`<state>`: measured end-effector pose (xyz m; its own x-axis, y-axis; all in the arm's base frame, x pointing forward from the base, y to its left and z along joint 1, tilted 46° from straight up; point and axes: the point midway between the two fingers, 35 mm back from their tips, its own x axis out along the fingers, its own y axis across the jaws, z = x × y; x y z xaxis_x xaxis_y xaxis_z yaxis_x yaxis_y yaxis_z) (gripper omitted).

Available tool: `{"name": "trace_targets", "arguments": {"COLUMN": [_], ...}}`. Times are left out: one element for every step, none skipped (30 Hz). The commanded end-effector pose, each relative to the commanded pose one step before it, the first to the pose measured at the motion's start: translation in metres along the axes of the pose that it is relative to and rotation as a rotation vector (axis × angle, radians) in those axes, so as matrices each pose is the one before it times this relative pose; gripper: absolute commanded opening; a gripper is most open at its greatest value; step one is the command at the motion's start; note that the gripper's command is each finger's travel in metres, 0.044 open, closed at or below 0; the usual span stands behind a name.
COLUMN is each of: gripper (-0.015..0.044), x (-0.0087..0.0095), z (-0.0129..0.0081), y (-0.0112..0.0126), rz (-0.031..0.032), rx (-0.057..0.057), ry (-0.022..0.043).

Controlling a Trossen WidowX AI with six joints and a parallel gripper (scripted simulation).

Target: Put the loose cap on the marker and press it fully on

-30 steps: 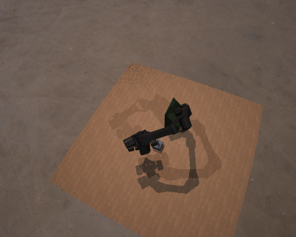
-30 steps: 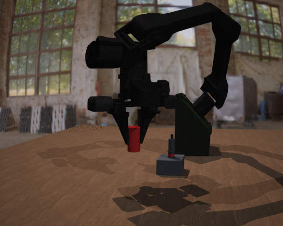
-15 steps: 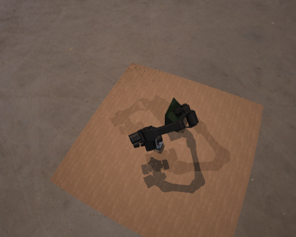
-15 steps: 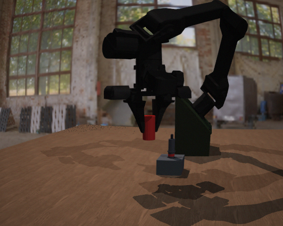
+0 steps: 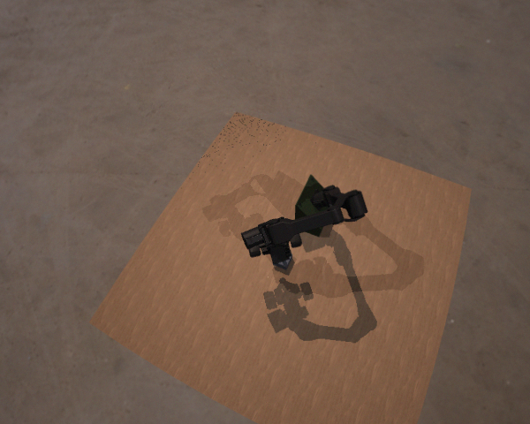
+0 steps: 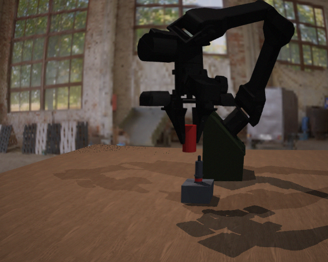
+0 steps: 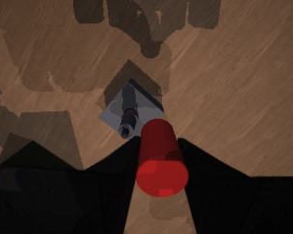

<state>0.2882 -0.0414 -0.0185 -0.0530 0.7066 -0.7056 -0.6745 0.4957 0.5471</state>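
While you are looking down from the top view, the arm is covering most of the objects: the gripper (image 5: 281,259) is hanging over the wooden table (image 5: 201,329), and only a grey corner of the holder block (image 5: 283,263) is peeking out beneath it; the cap and marker are hidden here.

In the exterior view, you are seeing the red cap (image 6: 189,138) hanging upright between the 2 fingers (image 6: 177,124), clear of the table. The marker (image 6: 198,168) is standing upright in the holder block (image 6: 197,191), below the cap and slightly to its right, with a gap between them.

In the wrist view, the gripper (image 7: 161,161) is clamping the cap (image 7: 160,157) from both sides, narrowly spread. The marker (image 7: 128,117) is showing just beyond the cap, to its left, not touching it.
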Motion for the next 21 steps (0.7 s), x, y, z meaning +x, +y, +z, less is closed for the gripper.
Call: {"name": "trace_targets", "arguments": {"gripper": [0.0,0.0,0.0,0.0,0.0,0.0,0.0,0.0,0.0,0.0,0.0,0.0,0.0,0.0,0.0,0.0,0.0,0.0,0.0,0.0,0.0], "x": [-0.00347,-0.00056,-0.00053,-0.0005,-0.00047,-0.00036,-0.00021,-0.00007,0.0,0.00034,0.00102,0.0017,0.00169,0.00102,0.00034,0.00028,0.00054,0.00081,0.00108,0.00136,0.00159], "z": [-0.00543,-0.00094,-0.00095,-0.00096,-0.00097,-0.0008,-0.00048,-0.00016,0.0,-0.00001,-0.00003,-0.00005,-0.00005,-0.00003,-0.00001,0.00001,0.00002,0.00004,0.00005,0.00006,0.00006], "y": [0.01355,0.00282,0.00282,0.00283,0.00283,0.00232,0.00139,0.00046,0.0,0.0,0.0,0.0,0.00001,0.00001,0.00001,-0.00003,-0.00005,-0.00008,-0.0001,-0.00012,-0.00013], "rz": [0.00135,0.00023,0.00023,0.00024,0.00024,0.0002,0.00012,0.00004,0.0,0.00001,0.00002,0.00004,0.00005,0.00004,0.00001,-0.00002,-0.00005,-0.00007,-0.00009,-0.0001,-0.00011], "rx": [-0.0005,0.0,0.0,0.0,0.0,0.0,0.0,0.0,0.0,0.0,0.0,0.0,0.0,0.0,0.0,0.0,0.0,0.0,0.0,0.0,0.0], "ry": [0.00162,0.0,0.0,0.0,-0.00001,-0.00001,-0.00001,0.0,0.0,-0.00001,-0.00003,-0.00005,-0.00006,-0.00004,-0.00001,0.00001,0.00002,0.00002,0.00003,0.00003,0.00003]}}
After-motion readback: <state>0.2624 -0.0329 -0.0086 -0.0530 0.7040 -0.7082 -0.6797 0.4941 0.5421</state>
